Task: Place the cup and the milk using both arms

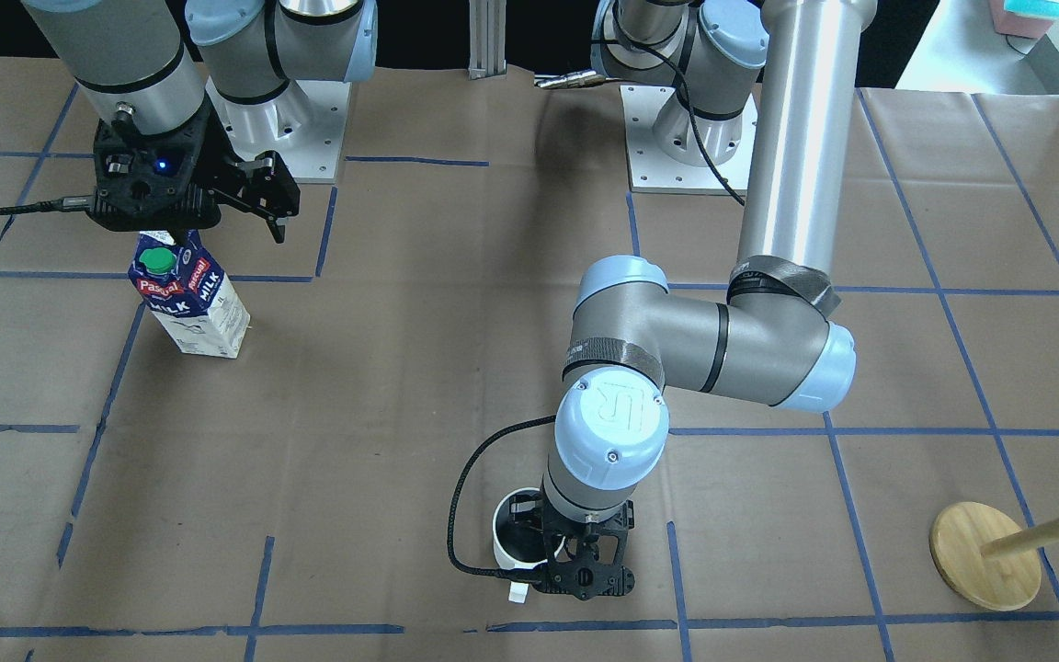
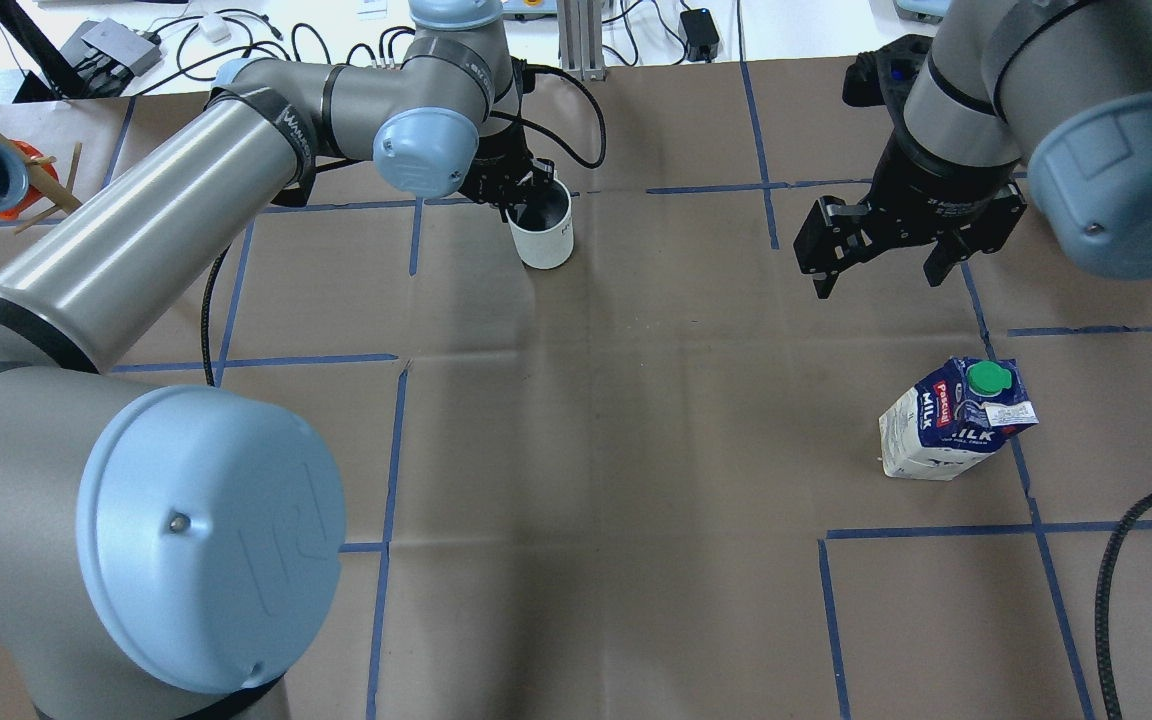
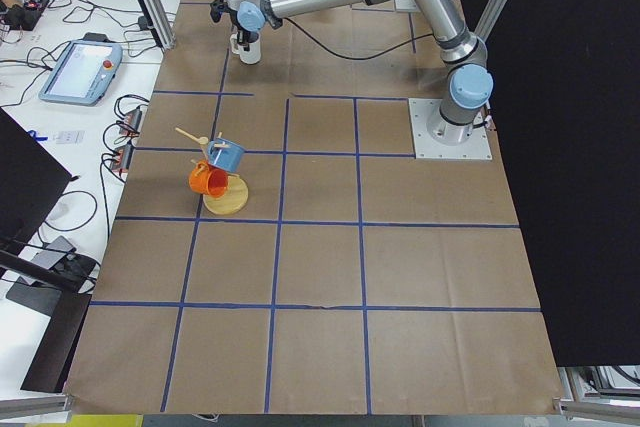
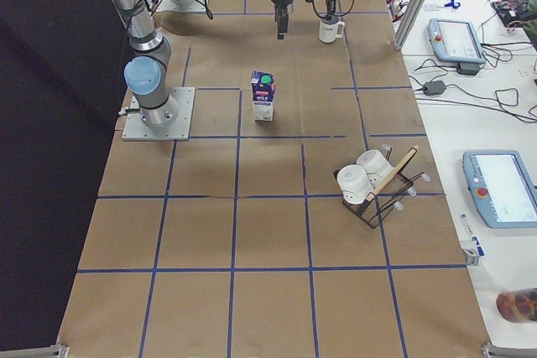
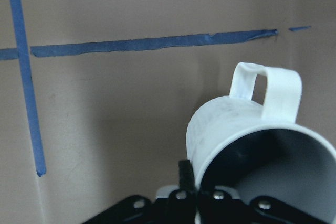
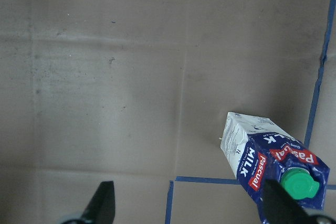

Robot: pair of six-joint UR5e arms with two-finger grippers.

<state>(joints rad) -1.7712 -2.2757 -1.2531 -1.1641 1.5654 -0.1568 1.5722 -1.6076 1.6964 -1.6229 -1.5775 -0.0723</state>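
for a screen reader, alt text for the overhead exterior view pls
The left gripper holds the white cup by its rim at the far side of the table. The right gripper hangs open, apart from the upright milk carton nearer the robot.

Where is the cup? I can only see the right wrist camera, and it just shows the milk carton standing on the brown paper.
Observer: The cup stands upright on the far side of the table from the robot's base, on its left half.
Child: Is something holding it?
Observer: Yes, the left hand seems to pinch its rim, one finger inside and one outside, about a quarter turn from the handle.
Child: Is anything else on the table?
Observer: A wooden mug tree stands toward the robot's left end, with a blue mug and an orange mug hanging on it.
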